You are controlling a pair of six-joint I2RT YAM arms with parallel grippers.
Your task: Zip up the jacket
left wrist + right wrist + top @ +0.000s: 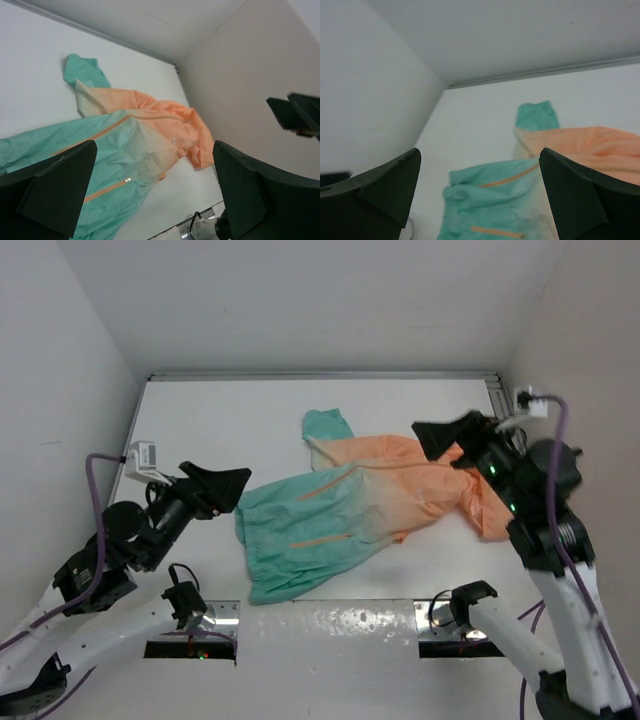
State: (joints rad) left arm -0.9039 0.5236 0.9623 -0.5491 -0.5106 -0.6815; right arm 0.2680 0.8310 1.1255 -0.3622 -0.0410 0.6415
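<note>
The jacket (350,505) lies flat and crumpled in the middle of the table, teal hem to the near left, peach chest and hood to the right, one teal cuff (327,425) towards the back. It also shows in the left wrist view (125,135) and the right wrist view (520,200). Orange zipper lines cross the teal part, and a small metal zipper pull (128,179) shows on one. My left gripper (238,490) (154,150) hovers open and empty just left of the hem. My right gripper (425,438) (480,152) hovers open and empty above the peach end.
White walls close in the table on the left, back and right. Two metal base plates (225,615) (440,620) sit at the near edge. A white camera with a purple cable (530,400) sits on my right wrist at the back right.
</note>
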